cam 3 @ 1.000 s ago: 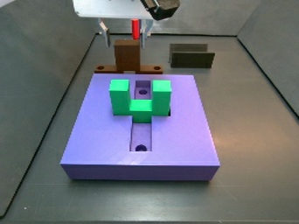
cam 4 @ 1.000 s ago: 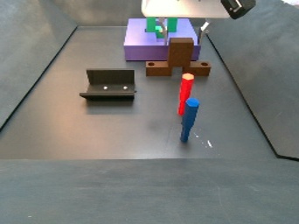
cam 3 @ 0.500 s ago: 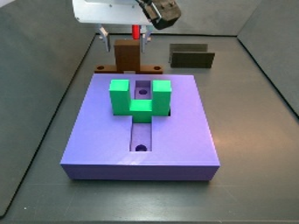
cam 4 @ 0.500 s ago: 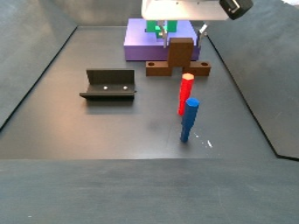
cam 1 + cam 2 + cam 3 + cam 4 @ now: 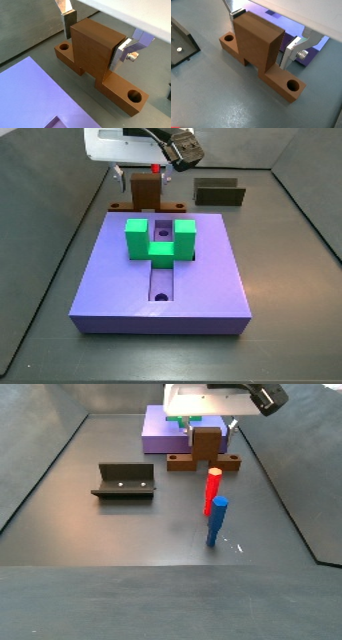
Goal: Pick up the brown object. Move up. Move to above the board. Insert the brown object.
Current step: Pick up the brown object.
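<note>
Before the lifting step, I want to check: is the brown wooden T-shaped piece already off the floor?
No: in both wrist views the brown wooden T-shaped piece rests on the grey floor, with the gripper around its middle block.

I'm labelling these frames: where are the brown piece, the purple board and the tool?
Brown piece (image 5: 93,47): a wrist view, on its thick middle block.
Purple board (image 5: 214,278): a side view, bare top right of the slot.
Tool (image 5: 95,36): a wrist view, midway between the fingertips flanking the block.

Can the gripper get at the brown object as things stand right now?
Probably yes. The gripper already straddles the brown object's middle block, one finger on each side in both wrist views, nothing else between them. Whether the pads are touching it yet, I cannot tell.
</note>
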You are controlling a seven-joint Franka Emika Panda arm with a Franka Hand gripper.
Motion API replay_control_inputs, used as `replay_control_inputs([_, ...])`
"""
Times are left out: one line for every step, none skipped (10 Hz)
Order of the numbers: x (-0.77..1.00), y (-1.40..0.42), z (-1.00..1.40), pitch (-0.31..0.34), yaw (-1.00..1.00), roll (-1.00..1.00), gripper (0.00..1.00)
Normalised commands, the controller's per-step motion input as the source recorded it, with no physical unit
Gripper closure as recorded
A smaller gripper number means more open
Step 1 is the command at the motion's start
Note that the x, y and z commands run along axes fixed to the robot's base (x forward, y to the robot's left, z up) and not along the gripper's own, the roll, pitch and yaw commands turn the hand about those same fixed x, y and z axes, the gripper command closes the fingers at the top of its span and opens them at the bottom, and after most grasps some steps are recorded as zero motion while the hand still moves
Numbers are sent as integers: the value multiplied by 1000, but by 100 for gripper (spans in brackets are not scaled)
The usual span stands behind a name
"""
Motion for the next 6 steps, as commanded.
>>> replay_control_inputs([0, 60, -166, 0, 0, 0, 0])
replay_control_inputs([0, 0, -34, 0, 0, 0, 0])
replay_control_inputs([0, 0, 0, 0, 0, 0, 0])
replay_control_inputs([0, 0, 0, 0, 0, 0, 100])
replay_control_inputs([0, 0, 0, 0, 0, 0, 100])
replay_control_inputs([0, 0, 0, 0, 0, 0, 100])
